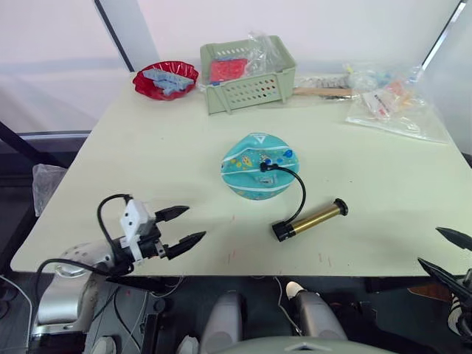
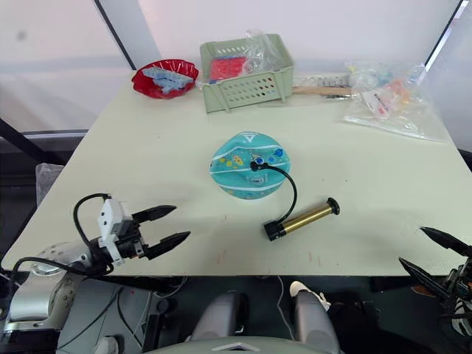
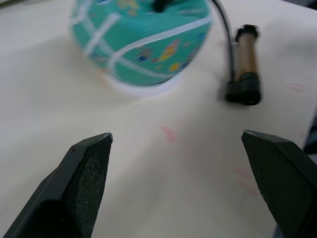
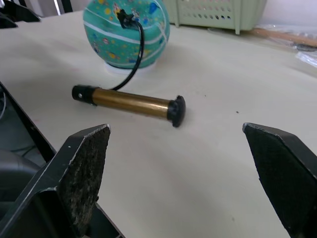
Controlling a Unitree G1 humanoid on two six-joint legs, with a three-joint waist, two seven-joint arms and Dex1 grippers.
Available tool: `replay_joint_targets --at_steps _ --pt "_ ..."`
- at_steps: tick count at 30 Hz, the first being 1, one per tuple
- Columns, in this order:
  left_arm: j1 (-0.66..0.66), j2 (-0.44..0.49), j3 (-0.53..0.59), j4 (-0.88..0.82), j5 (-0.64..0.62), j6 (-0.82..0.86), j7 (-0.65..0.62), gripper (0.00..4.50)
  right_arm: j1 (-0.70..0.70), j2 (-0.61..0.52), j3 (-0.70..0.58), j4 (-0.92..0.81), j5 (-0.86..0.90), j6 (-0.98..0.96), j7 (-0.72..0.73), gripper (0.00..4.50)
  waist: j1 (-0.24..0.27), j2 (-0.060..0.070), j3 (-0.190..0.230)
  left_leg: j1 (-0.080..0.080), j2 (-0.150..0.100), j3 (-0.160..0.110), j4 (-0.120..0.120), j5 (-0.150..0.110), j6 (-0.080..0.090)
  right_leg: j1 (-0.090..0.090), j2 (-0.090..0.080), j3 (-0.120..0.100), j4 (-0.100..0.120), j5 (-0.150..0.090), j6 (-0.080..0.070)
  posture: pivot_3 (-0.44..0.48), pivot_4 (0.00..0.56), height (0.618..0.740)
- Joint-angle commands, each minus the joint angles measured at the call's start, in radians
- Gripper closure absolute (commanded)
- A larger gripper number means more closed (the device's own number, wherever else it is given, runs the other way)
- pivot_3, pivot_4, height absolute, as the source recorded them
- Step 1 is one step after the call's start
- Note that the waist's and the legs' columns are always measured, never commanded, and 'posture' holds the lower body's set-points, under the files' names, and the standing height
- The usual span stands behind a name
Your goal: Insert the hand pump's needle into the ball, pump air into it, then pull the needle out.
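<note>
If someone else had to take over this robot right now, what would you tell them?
Left tool: open, holding nothing, over the table's near left edge.
Right tool: open, holding nothing, at the near right edge.
Ball: mid-table on a white ring, looking slack.
Pump: lying on the table beside the ball, toward the right tool, handle pushed in. Its hose loops up to the fitting on top of the ball, so the needle seems to be in already.
Left to do: steady the pump, pump air, pull the needle out.
</note>
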Motion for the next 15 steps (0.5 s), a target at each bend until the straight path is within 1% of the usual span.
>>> replay_joint_targets --at_steps 1,6,8,12,15 --pt "-0.038 -0.007 -0.075 -0.121 -0.029 0.080 0.033 0.09 0.003 -0.004 0.000 -0.067 0.030 0.021 -0.005 0.00 0.000 0.000 0.000 0.000 0.000 0.000 0.000 0.000 0.000 0.000 0.000 0.000 0.000 0.000 0.000 0.000 0.150 0.736" --pt "-0.120 -0.017 -0.165 -0.189 -0.037 0.162 0.062 0.09 0.012 -0.012 -0.008 -0.128 0.052 0.058 -0.013 0.00 -0.001 0.000 0.000 0.001 -0.001 0.000 0.000 0.000 0.000 0.000 0.001 0.001 0.000 0.000 0.000 0.000 0.150 0.736" --pt "-0.169 -0.013 -0.211 -0.195 -0.032 0.186 0.049 0.09 0.032 -0.010 -0.005 -0.157 0.057 0.067 -0.007 0.00 0.004 0.000 0.000 0.001 -0.001 0.000 0.000 0.000 0.000 0.000 0.001 0.001 0.001 0.000 0.000 0.000 0.150 0.736" --pt "-0.272 -0.028 -0.295 -0.162 0.001 0.205 0.045 0.09 0.041 0.000 0.004 -0.202 0.056 0.073 -0.021 0.00 0.002 0.000 0.000 0.000 -0.002 0.000 0.000 0.000 0.000 0.000 0.001 0.001 0.000 0.000 0.000 0.000 0.150 0.736" --pt "-0.361 -0.066 -0.374 -0.095 0.042 0.189 0.035 0.09 0.044 0.006 0.008 -0.242 0.059 0.080 -0.043 0.00 0.000 0.000 0.000 0.000 -0.002 0.000 0.000 0.000 0.000 0.000 0.001 0.001 0.000 0.000 0.001 0.000 0.150 0.736"
